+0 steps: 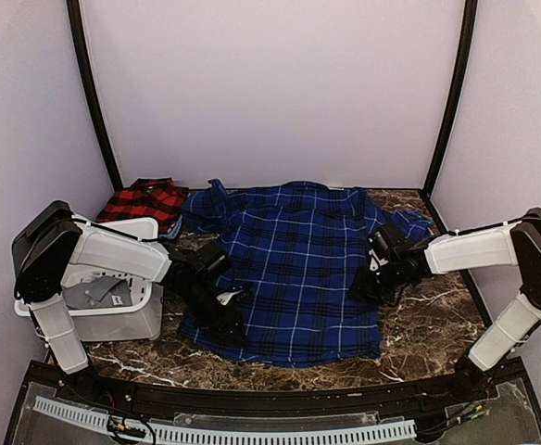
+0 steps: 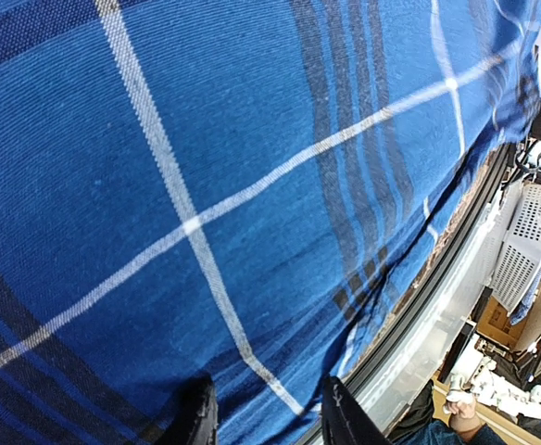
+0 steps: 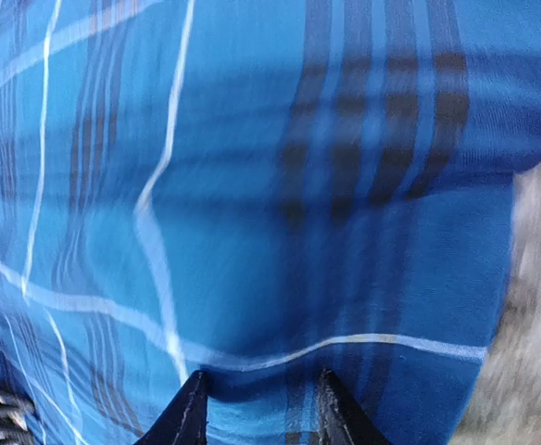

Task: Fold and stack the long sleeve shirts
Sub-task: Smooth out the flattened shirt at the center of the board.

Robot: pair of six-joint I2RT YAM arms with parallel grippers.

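Cloth this limp sags: take the dark blue plaid shirt (image 1: 298,264), right of the white plastic bin (image 1: 113,323), by its side hems. Left tool (image 2: 269,417), right tool (image 3: 257,413): clamped or not, you cannot tell.

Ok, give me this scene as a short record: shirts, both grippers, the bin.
blue shirt: spread open on the table, centre
red shirt: far left corner, in a heap
left gripper: at blue shirt's left side, cloth between fingers, grip unclear
right gripper: at its right side, grip unclear
bin: white, near left
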